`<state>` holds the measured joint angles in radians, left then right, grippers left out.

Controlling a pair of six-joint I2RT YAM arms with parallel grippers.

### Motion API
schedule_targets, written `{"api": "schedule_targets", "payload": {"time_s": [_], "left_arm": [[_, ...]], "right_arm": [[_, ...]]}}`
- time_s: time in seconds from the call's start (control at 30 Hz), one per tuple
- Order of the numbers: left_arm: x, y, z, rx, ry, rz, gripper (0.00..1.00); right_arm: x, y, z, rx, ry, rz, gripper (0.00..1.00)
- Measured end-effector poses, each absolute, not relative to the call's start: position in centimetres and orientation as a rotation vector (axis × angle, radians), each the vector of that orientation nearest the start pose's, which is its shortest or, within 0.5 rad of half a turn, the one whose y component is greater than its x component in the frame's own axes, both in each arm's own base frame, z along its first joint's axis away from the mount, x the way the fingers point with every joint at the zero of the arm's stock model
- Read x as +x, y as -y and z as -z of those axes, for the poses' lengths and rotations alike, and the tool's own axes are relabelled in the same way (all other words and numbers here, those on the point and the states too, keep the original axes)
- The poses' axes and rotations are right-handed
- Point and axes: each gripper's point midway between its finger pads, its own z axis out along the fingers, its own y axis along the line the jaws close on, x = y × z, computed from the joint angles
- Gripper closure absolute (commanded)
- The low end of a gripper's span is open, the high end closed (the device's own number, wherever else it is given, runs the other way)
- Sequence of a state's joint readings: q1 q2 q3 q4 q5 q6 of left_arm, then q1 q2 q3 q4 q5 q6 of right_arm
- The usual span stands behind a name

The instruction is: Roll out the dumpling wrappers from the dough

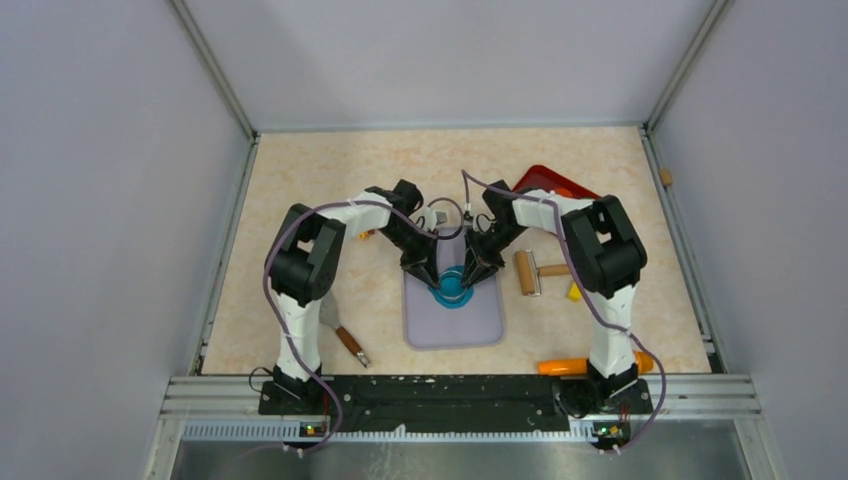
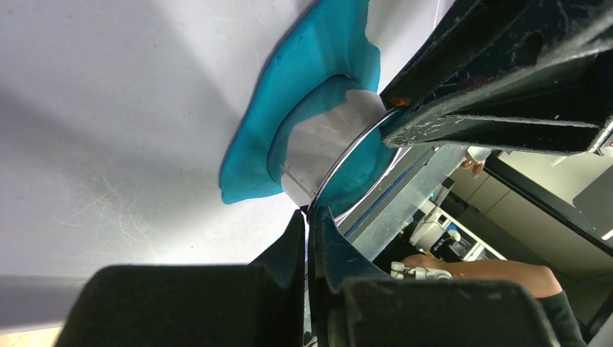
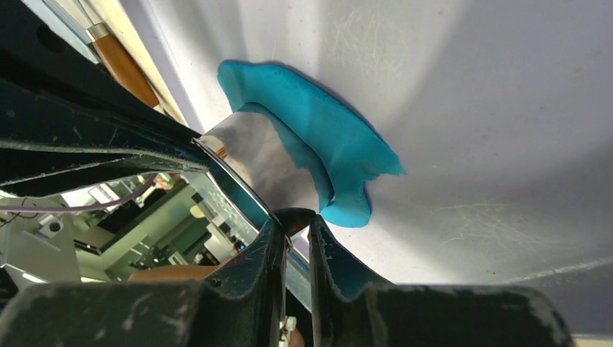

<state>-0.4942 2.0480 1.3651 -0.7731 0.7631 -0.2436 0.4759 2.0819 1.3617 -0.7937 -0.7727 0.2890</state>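
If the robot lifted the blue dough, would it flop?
Probably floppy: the dough is pressed thin, with ragged edges. It looks soft, since the metal ring sinks into it. Lying flat on the mat, it may cling.

Dough (image 2: 249, 163) centre hidden behind metal ring (image 2: 325, 137) — extent unclear

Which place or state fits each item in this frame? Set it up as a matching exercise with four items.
Things:
1 dough
2 metal ring cutter
3 wooden roller
4 red tray

Places or states:
A farthest back, on the right
B lying just right of the lavender mat
C flattened on the mat
D pressed into the dough, gripped by the left gripper and the right gripper

Pairs: 1-C, 2-D, 3-B, 4-A
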Motion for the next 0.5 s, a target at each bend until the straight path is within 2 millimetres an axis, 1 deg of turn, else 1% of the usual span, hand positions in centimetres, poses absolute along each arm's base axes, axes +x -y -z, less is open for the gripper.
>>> {"api": "schedule_targets", "payload": {"time_s": [0.5], "left_arm": [[25.08,27.87,-4.14,0.444,-3.154,1.215,1.00]], "right_arm": [[24.15,-27.49,-3.36,-0.324,-2.969,-1.251,1.00]]}}
